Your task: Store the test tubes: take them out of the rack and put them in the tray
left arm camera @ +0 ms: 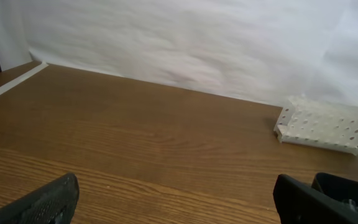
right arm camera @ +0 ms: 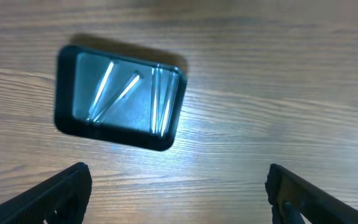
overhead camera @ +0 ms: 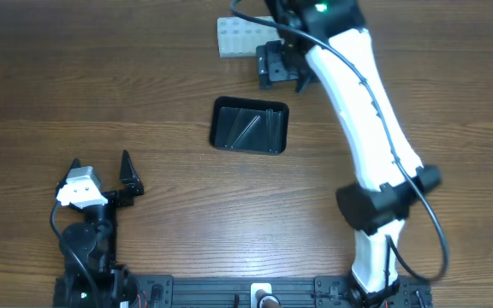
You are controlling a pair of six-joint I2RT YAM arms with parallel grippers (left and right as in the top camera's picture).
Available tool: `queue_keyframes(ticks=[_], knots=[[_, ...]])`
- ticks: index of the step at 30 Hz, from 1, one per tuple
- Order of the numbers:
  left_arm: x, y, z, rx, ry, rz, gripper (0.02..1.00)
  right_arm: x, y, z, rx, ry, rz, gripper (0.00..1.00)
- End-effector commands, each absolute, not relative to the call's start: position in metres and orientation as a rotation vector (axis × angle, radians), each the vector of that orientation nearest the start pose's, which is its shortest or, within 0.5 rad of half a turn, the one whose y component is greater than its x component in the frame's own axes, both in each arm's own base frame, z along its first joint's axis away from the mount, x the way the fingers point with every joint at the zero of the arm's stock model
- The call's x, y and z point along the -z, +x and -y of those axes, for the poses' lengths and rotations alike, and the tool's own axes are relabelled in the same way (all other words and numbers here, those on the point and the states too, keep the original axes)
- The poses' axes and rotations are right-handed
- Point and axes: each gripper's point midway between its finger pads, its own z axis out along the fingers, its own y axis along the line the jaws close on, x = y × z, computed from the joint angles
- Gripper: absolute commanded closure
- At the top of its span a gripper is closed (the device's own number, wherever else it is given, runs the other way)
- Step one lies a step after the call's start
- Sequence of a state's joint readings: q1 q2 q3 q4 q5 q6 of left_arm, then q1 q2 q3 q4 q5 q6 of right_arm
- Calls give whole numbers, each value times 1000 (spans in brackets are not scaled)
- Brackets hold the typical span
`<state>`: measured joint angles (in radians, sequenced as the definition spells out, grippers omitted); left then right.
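Note:
A black tray [overhead camera: 249, 126] lies in the middle of the wooden table with several clear test tubes [right arm camera: 128, 91] lying in it; its rim [right arm camera: 64, 94] shows from above in the right wrist view. The white perforated rack [overhead camera: 240, 37] stands at the table's far side, also the rack [left arm camera: 325, 126] in the left wrist view. My right gripper [overhead camera: 282, 68] hangs open, lifted between rack and tray, nothing between its fingers [right arm camera: 61, 190]. My left gripper [overhead camera: 101, 169] rests open near the left arm's base, well apart from tray and rack, with its fingers [left arm camera: 45, 202] empty.
Bare wooden tabletop surrounds the tray on all sides. A white backdrop [left arm camera: 185, 37] rises behind the table's far edge. A black cable [overhead camera: 362, 85] runs along the right arm.

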<state>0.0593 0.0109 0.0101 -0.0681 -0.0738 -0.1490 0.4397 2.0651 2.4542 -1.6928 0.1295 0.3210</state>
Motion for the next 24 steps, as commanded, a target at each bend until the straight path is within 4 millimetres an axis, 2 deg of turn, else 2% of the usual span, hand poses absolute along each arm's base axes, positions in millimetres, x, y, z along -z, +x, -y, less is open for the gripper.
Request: queue_keyframes(ticks=[1,5,10,16,24], knots=[[-159,245,-25,7,-205,-1624,23,-307,360,-134,16,-147,-2730,91],[-159,245,-25,7,-205,-1624,20,-320,331,-117,13,-131,-2720,66],[-159,245,-25,7,-205,-1624,23,-316,286,-83,87,-93,-2743,18],[-159,245,-25,7,-205,-1624,20,-298,240,-41,173,-68,-2724,7],[-159,245,-25,7,-205,-1624,20,-262,212,-20,160,-91,-2596,9]])
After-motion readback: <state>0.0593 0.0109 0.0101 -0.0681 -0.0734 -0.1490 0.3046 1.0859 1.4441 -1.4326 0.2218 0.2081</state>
